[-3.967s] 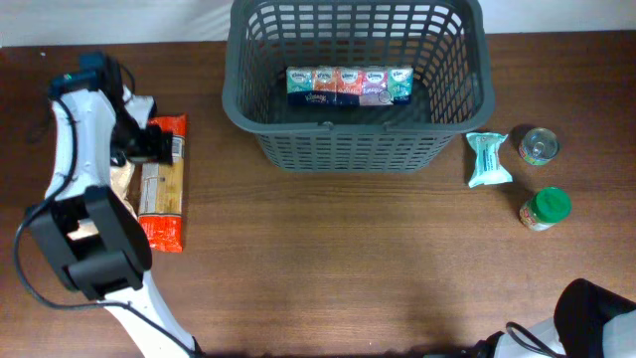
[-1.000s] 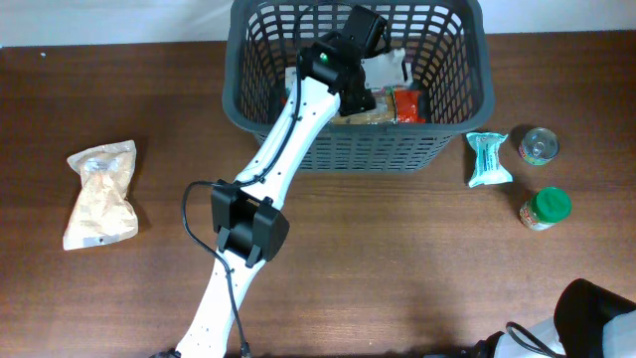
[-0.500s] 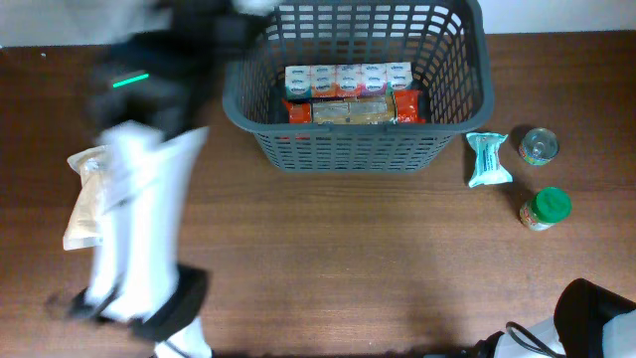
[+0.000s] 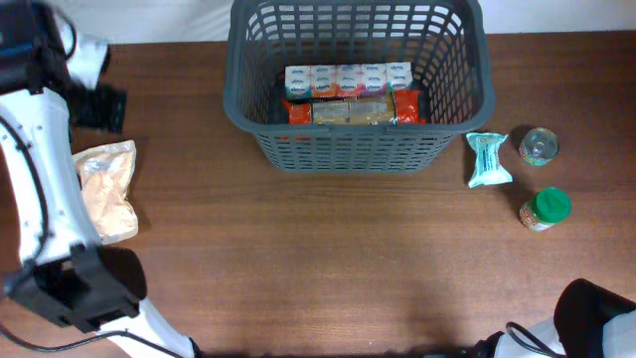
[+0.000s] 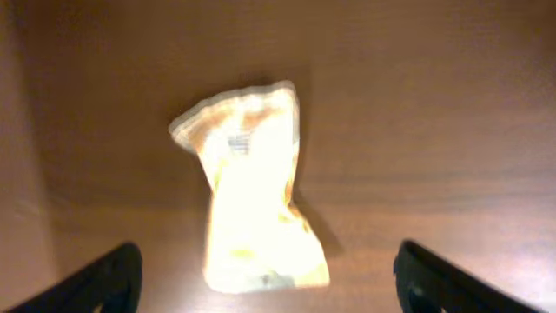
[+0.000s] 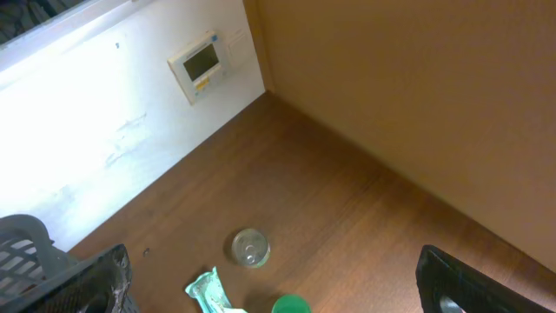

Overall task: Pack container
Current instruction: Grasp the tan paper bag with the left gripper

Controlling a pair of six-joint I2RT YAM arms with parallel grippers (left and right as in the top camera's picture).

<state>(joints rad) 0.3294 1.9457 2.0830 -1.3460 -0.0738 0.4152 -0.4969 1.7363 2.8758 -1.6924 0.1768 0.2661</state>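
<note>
The dark grey basket (image 4: 238, 104) stands at the back middle. It holds a row of tissue packs (image 4: 346, 79) and an orange-red pasta packet (image 4: 353, 107). A beige snack bag (image 4: 104, 189) lies on the table at far left. My left gripper (image 4: 99, 106) hovers just behind it. In the left wrist view the bag (image 5: 256, 187) lies below the open, empty gripper (image 5: 265, 296), between its dark fingertips (image 5: 100, 283). My right gripper (image 6: 278, 296) is open, empty and held high. The basket's corner (image 6: 22, 248) shows at the left of that view.
Right of the basket lie a teal packet (image 4: 488, 159), a small tin can (image 4: 539, 145) and a green-lidded jar (image 4: 545, 208). They also show in the right wrist view: can (image 6: 250, 247), packet (image 6: 208, 294), lid (image 6: 291, 305). The right arm's base (image 4: 596, 318) is at the front right corner.
The left arm has swung out of the basket to the far left, above the beige bag. The orange-red packet stays in the basket. The right arm has not moved.
</note>
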